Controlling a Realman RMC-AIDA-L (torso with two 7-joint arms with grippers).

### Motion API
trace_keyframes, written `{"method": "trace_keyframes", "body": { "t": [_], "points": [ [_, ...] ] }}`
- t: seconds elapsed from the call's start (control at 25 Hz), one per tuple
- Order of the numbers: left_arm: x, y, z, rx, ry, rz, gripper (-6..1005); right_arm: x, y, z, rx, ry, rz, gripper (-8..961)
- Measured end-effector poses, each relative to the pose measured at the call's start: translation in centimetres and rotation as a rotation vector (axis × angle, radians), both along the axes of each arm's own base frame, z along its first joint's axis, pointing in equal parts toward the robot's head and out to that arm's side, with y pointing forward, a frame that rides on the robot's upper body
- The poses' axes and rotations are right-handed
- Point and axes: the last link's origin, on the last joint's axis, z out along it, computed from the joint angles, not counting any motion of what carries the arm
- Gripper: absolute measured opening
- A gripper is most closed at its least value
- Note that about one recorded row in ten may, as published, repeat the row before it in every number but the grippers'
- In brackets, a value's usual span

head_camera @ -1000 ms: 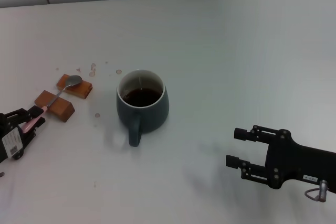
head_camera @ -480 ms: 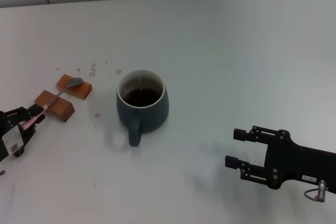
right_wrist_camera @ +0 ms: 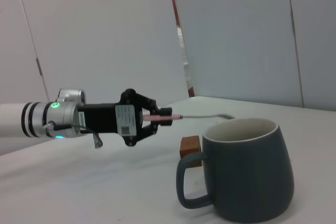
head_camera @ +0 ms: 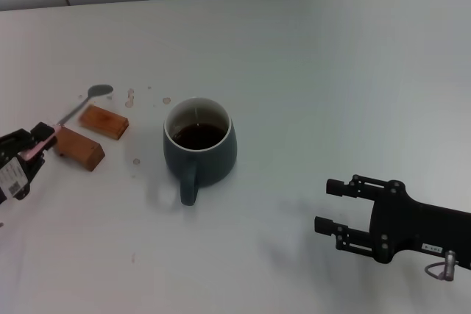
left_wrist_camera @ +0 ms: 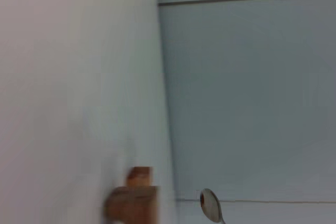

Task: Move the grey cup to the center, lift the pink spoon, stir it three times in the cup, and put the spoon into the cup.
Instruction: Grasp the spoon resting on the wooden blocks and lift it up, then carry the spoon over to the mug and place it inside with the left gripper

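Pink is the colour of the handle that the left gripper (head_camera: 38,145) pinches at the left edge of the head view. The pink spoon (head_camera: 73,112) is up off the table (head_camera: 331,71), and its grey metal bowl points toward the upper right of the frame, above and past the two brown blocks. One brown block (head_camera: 104,120) lies a little higher in the frame, and the other brown block (head_camera: 77,148) lies just below it, close to the gripper. The side view from the right wrist shows the spoon (right_wrist_camera: 191,115) held nearly flat in the air, with the fingers (right_wrist_camera: 157,119) of the left gripper (right_wrist_camera: 167,116) pressed on its pink end. The grey cup (head_camera: 199,148) stands upright near the middle of the head view, a bit left of centre. It holds a dark drink, and its handle points to the bottom of the frame. Small brown drops (head_camera: 131,96) dot the table between the blocks and the cup. The right gripper (head_camera: 333,207) sits low at the bottom right of the head view, well apart from the cup, with its two fingers spread and nothing between them.
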Motion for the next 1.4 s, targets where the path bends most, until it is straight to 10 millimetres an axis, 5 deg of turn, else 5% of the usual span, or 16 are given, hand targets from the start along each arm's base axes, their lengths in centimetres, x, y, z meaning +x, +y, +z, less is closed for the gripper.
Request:
{"method": "trace_keyframes", "body": {
  "t": [0.28,0.72,1.08,1.4],
  "points": [
    [2.7,2.1,2.3,0.141,0.101,-0.245,135,0.0,0.1,0.0,0.001,-0.005,-0.002,656],
    [9.1,5.4,6.6,0.348,0.451,-0.92,135,0.0,0.1,-0.3,-0.002,-0.004,-0.01,656],
    [13.4,9.2,8.9,0.228,0.716,-1.281,135,0.0,0.1,-0.3,0.0,-0.002,-0.012,656],
    [18.3,9.9,11.0,0.08,1.085,-1.484,136,0.0,0.0,-0.3,0.007,0.006,-0.024,656]
  ]
}}
